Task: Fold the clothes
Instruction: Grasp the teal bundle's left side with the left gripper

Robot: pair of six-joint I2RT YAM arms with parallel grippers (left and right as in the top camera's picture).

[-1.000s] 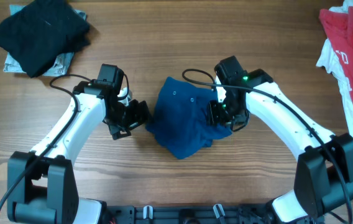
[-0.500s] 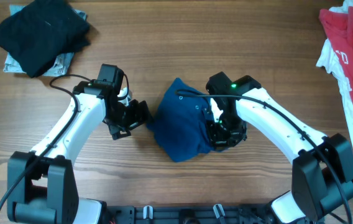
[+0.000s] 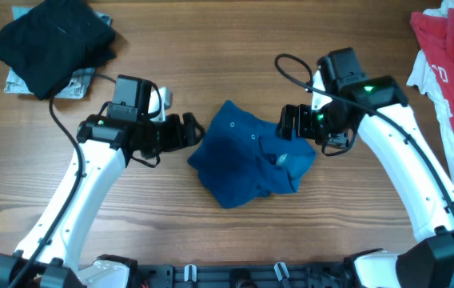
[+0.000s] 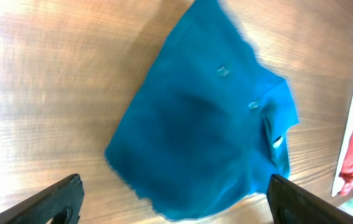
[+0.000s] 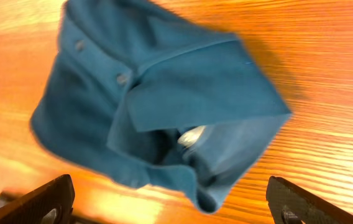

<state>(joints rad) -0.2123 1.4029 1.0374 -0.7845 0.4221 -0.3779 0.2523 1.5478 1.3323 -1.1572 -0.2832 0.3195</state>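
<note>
1. Centre of the wooden table [image 3: 211, 48], and there is the blue shirt [image 3: 247, 160]; it lies in a rumpled heap, not flat, with folds piled on its right side.
2. Two small buttons [image 5: 122, 79] show along the placket in the right wrist view; a flap of cloth lies turned over next to them, and a small white label [image 5: 192, 135] peeks out from under that flap.
3. The left gripper [image 3: 191, 132] sits just beside the shirt's left edge, pointing at it; its fingers [image 4: 58, 196] are spread wide at the two lower corners of the wrist view, with nothing pinched between them; whether a tip brushes the cloth, I cannot tell.
4. The right gripper [image 3: 287, 124] is at the shirt's upper right edge, facing the other one across the heap; its jaws are spread wide too, and the shirt shows between the fingertips [image 5: 46, 199] with no cloth caught.
5. So the shirt rests loose on the wood between both grippers; neither one has hold of it.
6. Far left corner: a black garment [image 3: 51, 44] bundled up, with a pale patterned piece [image 3: 13, 80] poking out beneath it; well apart from the shirt.
7. Right edge: a red-and-white garment [image 3: 451, 64] spread down the table's side, also well apart.
</note>
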